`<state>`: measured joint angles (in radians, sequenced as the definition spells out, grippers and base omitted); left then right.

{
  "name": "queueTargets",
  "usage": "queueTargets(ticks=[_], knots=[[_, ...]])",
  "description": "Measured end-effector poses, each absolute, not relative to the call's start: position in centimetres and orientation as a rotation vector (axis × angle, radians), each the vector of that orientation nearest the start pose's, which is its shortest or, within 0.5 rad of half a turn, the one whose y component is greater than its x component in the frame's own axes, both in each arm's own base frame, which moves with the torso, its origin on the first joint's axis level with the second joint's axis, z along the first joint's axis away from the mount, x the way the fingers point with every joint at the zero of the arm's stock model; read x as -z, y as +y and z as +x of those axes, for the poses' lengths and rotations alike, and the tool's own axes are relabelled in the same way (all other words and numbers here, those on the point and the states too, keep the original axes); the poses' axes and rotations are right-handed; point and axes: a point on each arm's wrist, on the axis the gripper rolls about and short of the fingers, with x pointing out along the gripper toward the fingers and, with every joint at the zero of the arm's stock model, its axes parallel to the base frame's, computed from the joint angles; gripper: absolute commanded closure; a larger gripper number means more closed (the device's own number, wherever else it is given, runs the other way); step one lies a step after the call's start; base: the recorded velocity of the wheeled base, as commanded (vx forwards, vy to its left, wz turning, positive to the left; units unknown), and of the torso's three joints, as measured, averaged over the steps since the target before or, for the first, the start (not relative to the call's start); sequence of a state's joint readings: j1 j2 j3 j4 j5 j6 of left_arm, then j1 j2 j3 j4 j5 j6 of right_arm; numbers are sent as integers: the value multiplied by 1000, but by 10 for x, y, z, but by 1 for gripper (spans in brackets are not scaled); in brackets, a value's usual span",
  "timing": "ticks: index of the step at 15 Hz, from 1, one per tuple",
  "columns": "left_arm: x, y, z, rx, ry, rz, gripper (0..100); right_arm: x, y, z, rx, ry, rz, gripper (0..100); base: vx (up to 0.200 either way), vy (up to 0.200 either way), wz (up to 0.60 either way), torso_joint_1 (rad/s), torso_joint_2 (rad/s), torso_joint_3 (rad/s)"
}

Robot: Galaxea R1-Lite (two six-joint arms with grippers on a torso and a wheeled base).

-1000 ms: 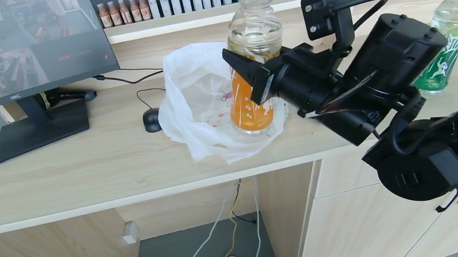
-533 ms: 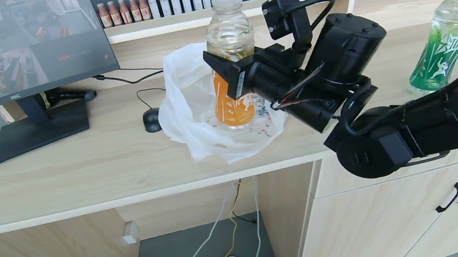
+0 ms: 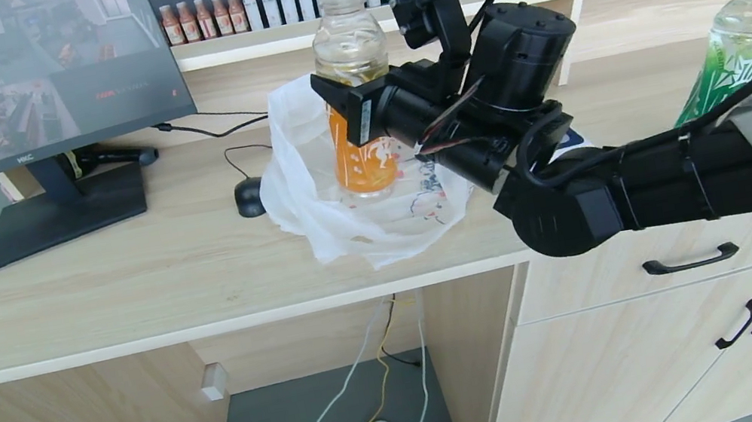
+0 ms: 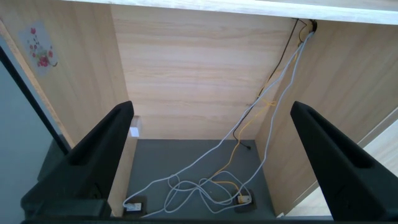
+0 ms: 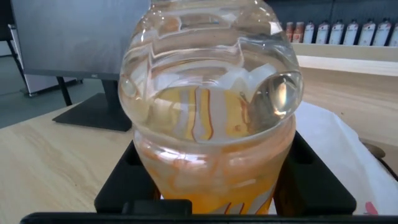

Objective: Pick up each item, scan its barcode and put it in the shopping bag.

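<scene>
Orange drink bottle (image 3: 355,84) upright at mouth of shopping bag (image 3: 314,206), clamped in right gripper (image 3: 359,108).
Left to right on wooden counter (image 3: 128,283): monitor (image 3: 10,81) on black stand; black mouse (image 3: 249,197) just beside bag; white bag slumped open; green-labelled bottle (image 3: 734,48) standing well apart at far right. Rows of shelf bottles (image 3: 280,4) behind. Held bottle: long axis vertical, white cap up, base down within bag's opening, contact with bag not discernible. Right gripper closed on labelled midsection, arm crossing in front of counter edge and drawers (image 3: 586,279). Left gripper (image 4: 211,111) below counter, fingers spread wide, holding nothing, facing loose cables (image 4: 211,186) on floor.
</scene>
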<state>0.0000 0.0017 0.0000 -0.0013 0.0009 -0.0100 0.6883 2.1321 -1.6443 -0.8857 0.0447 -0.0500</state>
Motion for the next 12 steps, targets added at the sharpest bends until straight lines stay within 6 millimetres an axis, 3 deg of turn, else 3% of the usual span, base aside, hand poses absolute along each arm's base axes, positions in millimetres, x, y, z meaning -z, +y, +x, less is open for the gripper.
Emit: queueTargets(ticks=[5, 8, 12], knots=[[-76, 0, -23, -1, 1, -10, 0, -293, 297, 365, -708, -410, 83, 100, 0, 0, 0, 0, 0, 0], [-76, 0, -23, -1, 1, -10, 0, -269, 300, 387, -694, -320, 51, 100, 0, 0, 0, 0, 0, 0], [-76, 0, -23, -1, 1, -10, 0, -207, 295, 427, -656, -144, -4, 100, 0, 0, 0, 0, 0, 0]])
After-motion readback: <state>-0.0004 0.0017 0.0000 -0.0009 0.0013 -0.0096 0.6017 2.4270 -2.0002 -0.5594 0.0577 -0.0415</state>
